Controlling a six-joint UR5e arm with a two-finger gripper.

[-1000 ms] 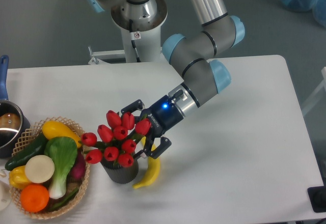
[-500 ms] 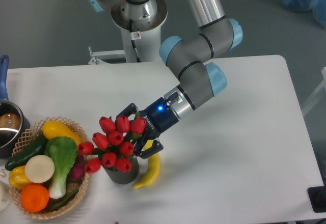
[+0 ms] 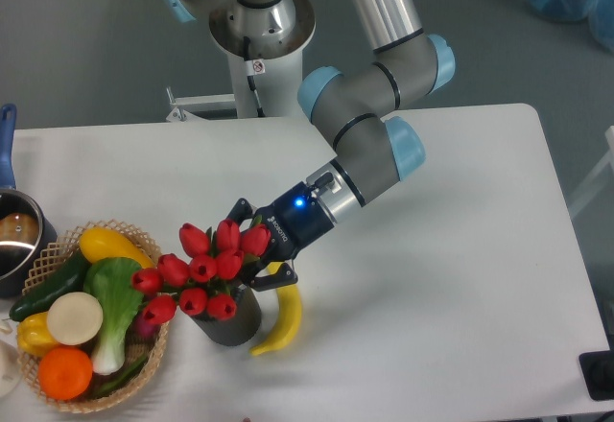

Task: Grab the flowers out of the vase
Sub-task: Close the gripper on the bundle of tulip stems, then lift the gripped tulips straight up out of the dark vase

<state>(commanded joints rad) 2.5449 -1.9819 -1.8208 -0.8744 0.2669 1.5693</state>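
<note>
Nearest me, at the table's [image 3: 460, 278] near left corner, I see a wicker basket [image 3: 58, 249] piled with produce: an orange [image 3: 65, 372], a pale round vegetable [image 3: 75, 317], a green leafy one [image 3: 117, 297], a cucumber [image 3: 48, 288] and a yellow squash [image 3: 110, 246].

Just right of the basket stands the vase [image 3: 230, 318], dark and upright. A banana [image 3: 281, 319] lies against its right side.

The flowers [image 3: 203, 269] spread above the vase mouth, wider than the vase itself, leaning left so the outer buds overhang the basket's edge. I cannot tell whether the stems sit inside the vase.

The gripper [image 3: 257, 247] reaches in from the right, at the right side of the bunch. Its fingers are partly hidden by the buds, so I cannot tell if they are spread or pinching the stems. A blue light glows on its body.

Farther back, the arm [image 3: 369, 144] rises to its base [image 3: 259, 29] beyond the table's far edge. At the far left edge sits a metal pot [image 3: 17, 240] with a blue handle.
</note>
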